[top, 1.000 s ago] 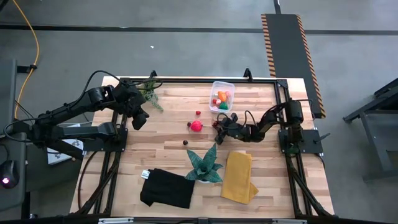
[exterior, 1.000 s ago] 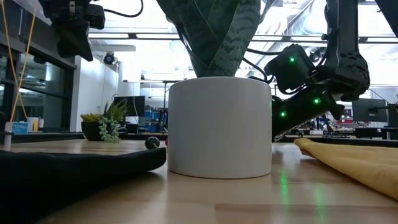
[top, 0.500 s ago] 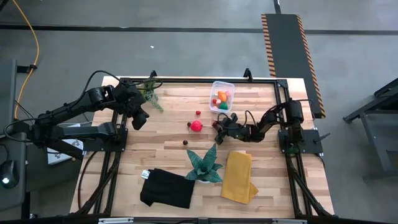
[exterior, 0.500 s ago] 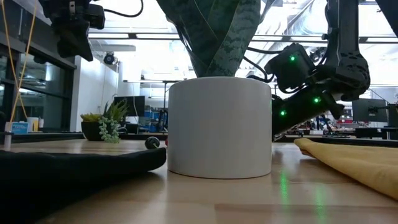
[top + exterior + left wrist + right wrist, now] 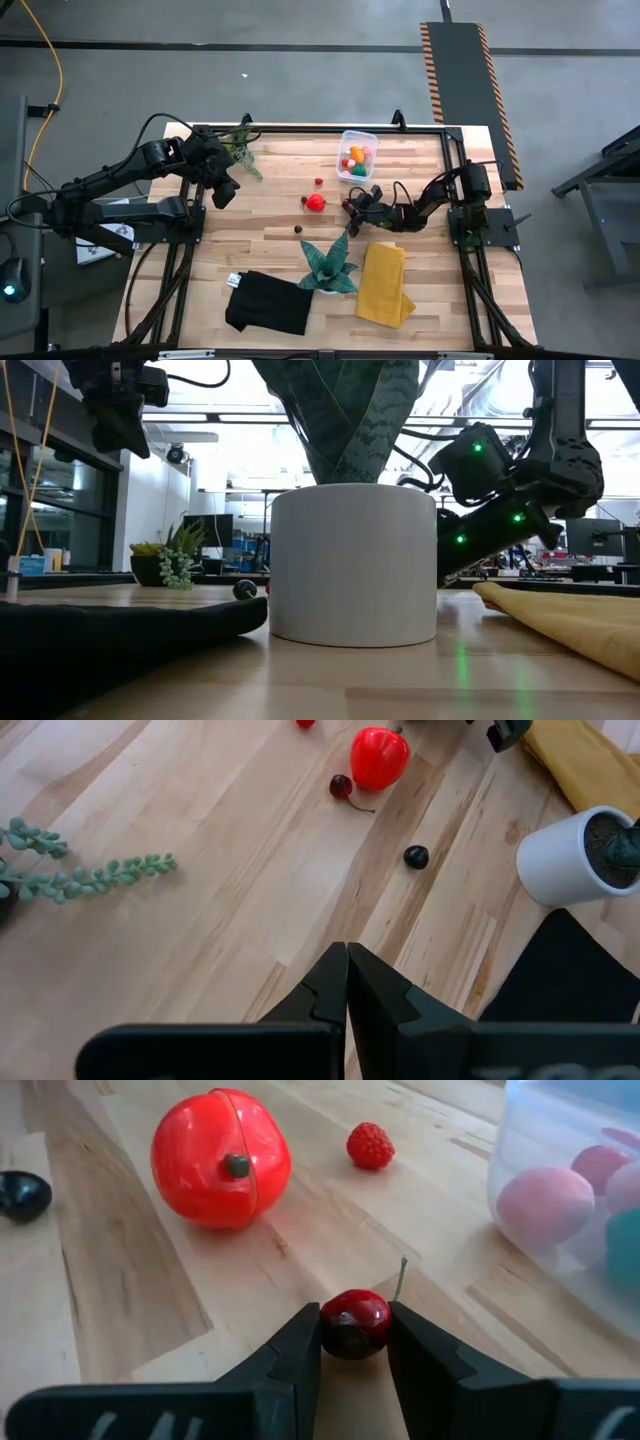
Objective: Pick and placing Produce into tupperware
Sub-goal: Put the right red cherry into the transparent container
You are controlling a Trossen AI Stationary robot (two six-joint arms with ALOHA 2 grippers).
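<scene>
A dark red cherry (image 5: 355, 1320) sits between the fingertips of my right gripper (image 5: 355, 1332), which is low over the table (image 5: 350, 205) just right of the red tomato (image 5: 315, 201). A raspberry (image 5: 319, 182), a second cherry (image 5: 341, 787) and a small black piece (image 5: 297, 229) lie loose on the wood. The clear tupperware (image 5: 358, 155) stands at the far side with several pieces of produce inside. My left gripper (image 5: 347, 982) hangs shut and empty, high above the table's left part (image 5: 225, 193). My right gripper pinches the cherry by its two round sides (image 5: 332, 1330) between the two fingertips. The fingers come low and slanting down from the table's right side. The stem (image 5: 400, 1275) sticks up free beyond the fingers. Whether the cherry still rests on the wood, I cannot tell.
A teal spiky plant in a white pot (image 5: 328, 268) stands near the front, hiding my right gripper in the low view. A yellow cloth (image 5: 383, 284) lies to its right and a black cloth (image 5: 268, 303) to its left. A trailing green plant (image 5: 243, 152) sits at the far left.
My right arm has shifted a little, which shows in the low view as a small move up and toward the table's right edge. The loose produce lies where it was.
</scene>
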